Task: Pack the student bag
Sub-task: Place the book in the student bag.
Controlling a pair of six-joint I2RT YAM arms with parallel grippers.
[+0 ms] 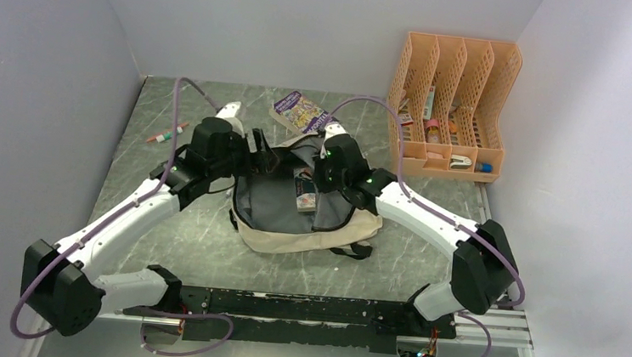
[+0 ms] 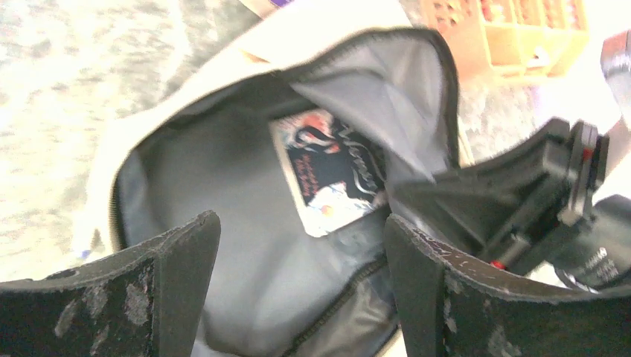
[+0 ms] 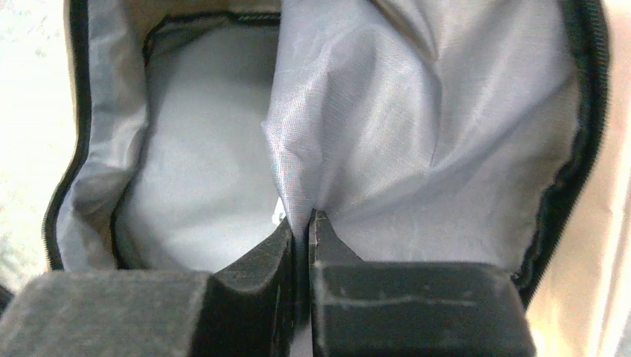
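The student bag (image 1: 291,240), beige with a grey lining, lies unzipped in the middle of the table. A small dark printed booklet (image 1: 305,192) rests inside it. My left gripper (image 1: 262,153) hovers open over the bag's left rim. In the left wrist view its fingers (image 2: 301,223) stand wide apart above the lining (image 2: 223,178), with nothing between them, and the booklet (image 2: 327,175) lies just beyond. My right gripper (image 1: 323,172) sits over the middle of the bag's opening. In the right wrist view it (image 3: 303,223) is shut on a fold of grey lining (image 3: 417,119), holding the flap up.
A purple-covered book (image 1: 299,111) lies on the table behind the bag. An orange file organizer (image 1: 450,104) with small items stands at the back right. One marker lies at the back left. White walls enclose the table.
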